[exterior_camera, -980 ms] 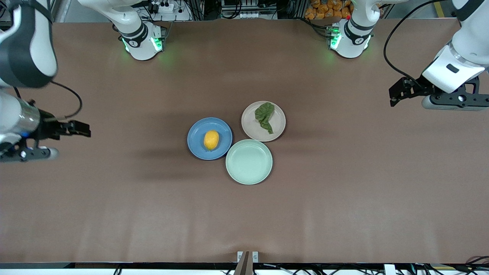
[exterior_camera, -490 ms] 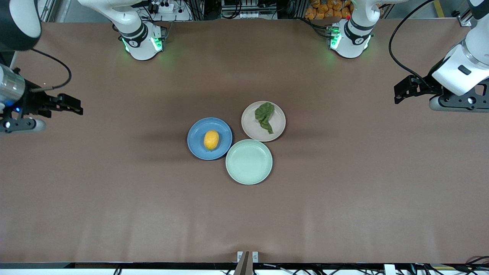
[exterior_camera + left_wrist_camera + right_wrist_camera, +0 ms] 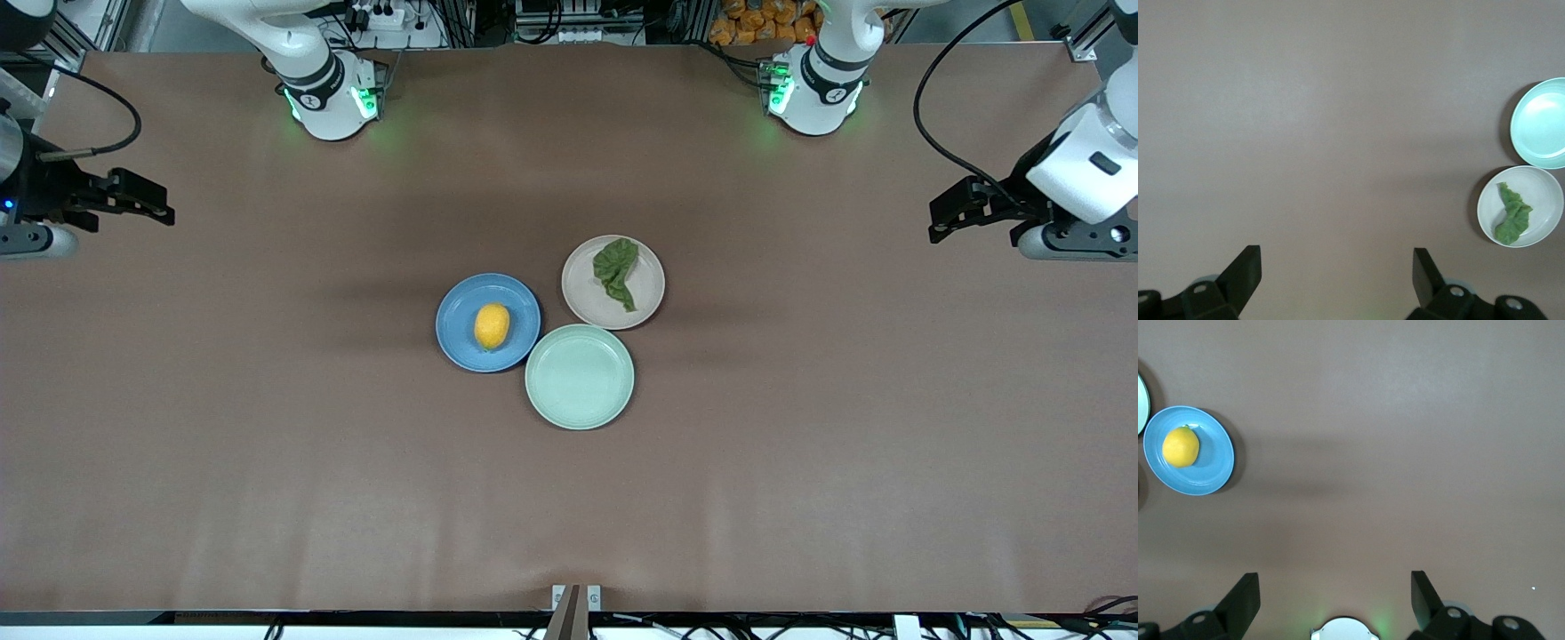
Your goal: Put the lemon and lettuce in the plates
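Your two arms had pulled back toward the table's ends over the last second. The right gripper (image 3: 147, 203) had risen and retreated over bare tabletop at the right arm's end; the left gripper (image 3: 949, 212) had done likewise at the left arm's end. Both sets of jaws stood spread wide with nothing between them.

The lemon (image 3: 492, 325) lay in the blue plate (image 3: 458, 307). The lettuce (image 3: 616, 269) lay in the beige-pink plate (image 3: 647, 286). Neither had shifted while the arms withdrew. The mint-green plate (image 3: 579, 376) sat bare, nearer the front camera, touching or just beside both others.

Judgement: you had both items placed, and the retreat read as the close of the task.

View differences:
- Front view alone showed all three plates together and both arms.
- Left wrist view caught the lettuce (image 3: 1512, 212) in its plate (image 3: 1546, 193) and the mint-green plate (image 3: 1541, 123), but no lemon.
- Right wrist view caught the lemon (image 3: 1181, 446) in the blue plate (image 3: 1215, 463), but no lettuce.
- Both wrist views confirmed the parted, empty fingers (image 3: 1245, 270) (image 3: 1245, 597) more plainly than the front view.
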Robot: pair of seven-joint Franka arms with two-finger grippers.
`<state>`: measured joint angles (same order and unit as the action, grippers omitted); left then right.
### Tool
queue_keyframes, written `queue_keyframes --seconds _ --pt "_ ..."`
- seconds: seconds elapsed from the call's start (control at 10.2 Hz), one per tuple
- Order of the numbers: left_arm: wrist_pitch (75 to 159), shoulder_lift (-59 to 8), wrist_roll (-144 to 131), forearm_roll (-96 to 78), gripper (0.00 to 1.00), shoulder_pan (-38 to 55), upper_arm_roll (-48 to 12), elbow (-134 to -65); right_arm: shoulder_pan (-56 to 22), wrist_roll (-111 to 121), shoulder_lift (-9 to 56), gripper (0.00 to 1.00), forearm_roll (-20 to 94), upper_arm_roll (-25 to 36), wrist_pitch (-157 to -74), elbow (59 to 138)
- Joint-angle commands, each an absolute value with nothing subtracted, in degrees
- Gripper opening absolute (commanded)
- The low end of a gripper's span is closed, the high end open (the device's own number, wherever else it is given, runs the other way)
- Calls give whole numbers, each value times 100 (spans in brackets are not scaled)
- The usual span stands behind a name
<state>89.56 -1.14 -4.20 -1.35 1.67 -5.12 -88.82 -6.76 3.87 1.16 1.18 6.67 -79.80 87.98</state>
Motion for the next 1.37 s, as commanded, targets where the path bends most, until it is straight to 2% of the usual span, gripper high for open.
queue_keyframes --seconds 0.0,0.29,1.27 --pt "8833 -79 -255 -299 100 123 -536 -8806 -545 378 70 100 96 607 -7848 8710" --pt "9060 131 -255 -237 100 158 -580 -9042 -501 360 88 100 132 615 -8367 8710" --pt "9219 299 -255 158 100 281 -677 -9114 -510 360 220 100 97 606 -8314 8499"
